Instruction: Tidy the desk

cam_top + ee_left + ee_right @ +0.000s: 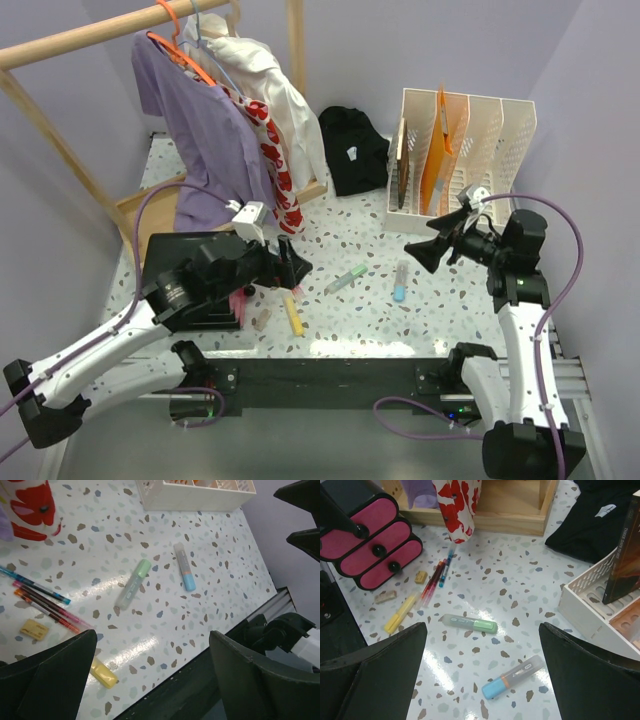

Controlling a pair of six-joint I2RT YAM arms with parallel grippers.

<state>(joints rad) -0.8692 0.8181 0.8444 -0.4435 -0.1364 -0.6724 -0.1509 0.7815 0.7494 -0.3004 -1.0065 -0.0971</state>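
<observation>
The white terrazzo desk [440, 310] carries loose stationery. A green highlighter [345, 279] and a blue highlighter [400, 282] lie mid-desk. A yellow highlighter [292, 315] lies near the front rail. My left gripper [297, 262] is open and empty, hovering above the yellow highlighter [104, 674] and several coloured pens [45, 602]. My right gripper [420, 250] is open and empty, hovering right of the blue highlighter. In the right wrist view the green highlighter [470, 624] and the blue one [512, 677] lie below between the fingers.
A pink drawer unit [370, 550] stands at the left, with small erasers [385, 597] beside it. A white file rack [460, 150] with folders stands back right. A black cloth [352, 150] lies behind. A clothes rack with hanging garments [230, 110] stands over a wooden tray [495, 525].
</observation>
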